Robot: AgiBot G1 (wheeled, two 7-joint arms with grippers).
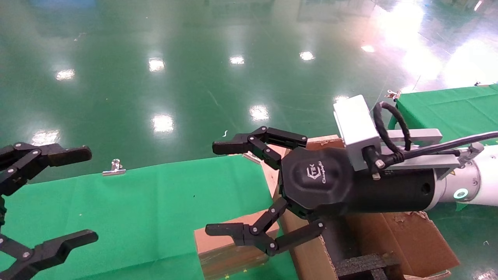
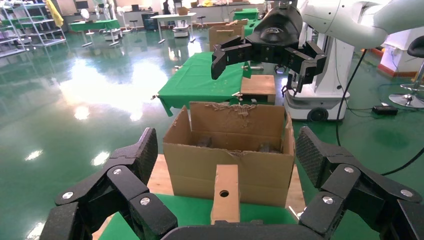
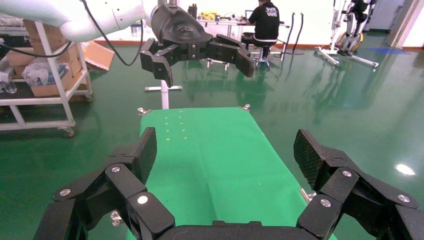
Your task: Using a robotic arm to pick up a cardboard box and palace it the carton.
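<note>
The small brown cardboard box (image 1: 227, 243) stands on the green-covered table (image 1: 136, 210), its narrow face with a round hole (image 2: 224, 193) turned upward. The large carton (image 1: 393, 237) with ragged flaps and black foam sits just beyond it, also seen in the left wrist view (image 2: 232, 150). The white robotic arm (image 1: 476, 186) reaches in from the right. Its gripper (image 1: 216, 188) hangs open above the box and the carton's near edge, holding nothing (image 3: 225, 145). My left gripper (image 1: 83, 194) is open at the table's left, the box showing between its fingers (image 2: 145, 152) farther off.
A metal clip (image 1: 114, 168) pins the cloth at the table's far edge. A second green table (image 1: 447, 105) stands at the right. The carton rests on the table's bare wooden end (image 2: 161, 175). Glossy green floor lies all around. A seated person (image 3: 263, 20) is far behind.
</note>
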